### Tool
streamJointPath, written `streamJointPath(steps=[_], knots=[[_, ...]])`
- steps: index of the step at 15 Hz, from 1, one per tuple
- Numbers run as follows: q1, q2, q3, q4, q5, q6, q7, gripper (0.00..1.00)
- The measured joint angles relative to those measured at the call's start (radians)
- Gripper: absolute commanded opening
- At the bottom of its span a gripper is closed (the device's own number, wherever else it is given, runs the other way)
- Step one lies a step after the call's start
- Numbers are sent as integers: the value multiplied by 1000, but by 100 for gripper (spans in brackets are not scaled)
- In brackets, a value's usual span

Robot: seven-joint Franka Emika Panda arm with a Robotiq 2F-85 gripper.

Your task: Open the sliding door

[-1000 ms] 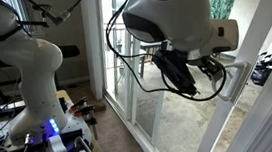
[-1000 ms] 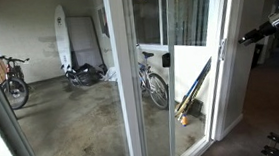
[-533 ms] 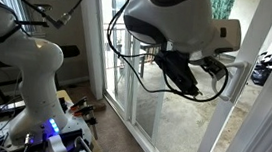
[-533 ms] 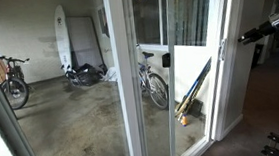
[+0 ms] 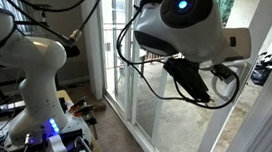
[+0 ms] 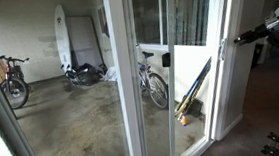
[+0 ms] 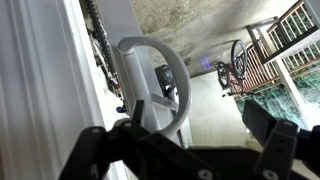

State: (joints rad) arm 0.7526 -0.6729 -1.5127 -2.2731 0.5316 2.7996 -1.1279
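Your gripper (image 7: 185,140) shows its 2 black jaws wide apart; the smooth white D-shaped handle (image 7: 176,82) of the clear-glass sliding door (image 6: 223,86) curves just beyond their gap.

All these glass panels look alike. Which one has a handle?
The sliding door beside the end effector: its upright carries a white loop handle; the other panels show none.

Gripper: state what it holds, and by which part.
Nothing. The gripper is open, jaws wide apart, with the door handle ahead of it, ungripped.
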Motion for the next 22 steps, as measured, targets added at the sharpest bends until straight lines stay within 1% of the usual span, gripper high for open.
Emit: streamJointPath(steps=[3, 7, 10, 11, 18, 20, 22], knots=[[79, -52, -63, 20, -115, 70, 55, 100], [175, -90, -144, 47, -276, 149, 174, 100], [232, -96, -198, 67, -384, 190, 266, 100], [245, -97, -210, 71, -405, 199, 283, 100], [256, -97, -220, 79, -412, 202, 287, 100], [256, -108, -223, 80, -464, 187, 314, 100], [265, -145, -234, 83, -522, 158, 322, 100]])
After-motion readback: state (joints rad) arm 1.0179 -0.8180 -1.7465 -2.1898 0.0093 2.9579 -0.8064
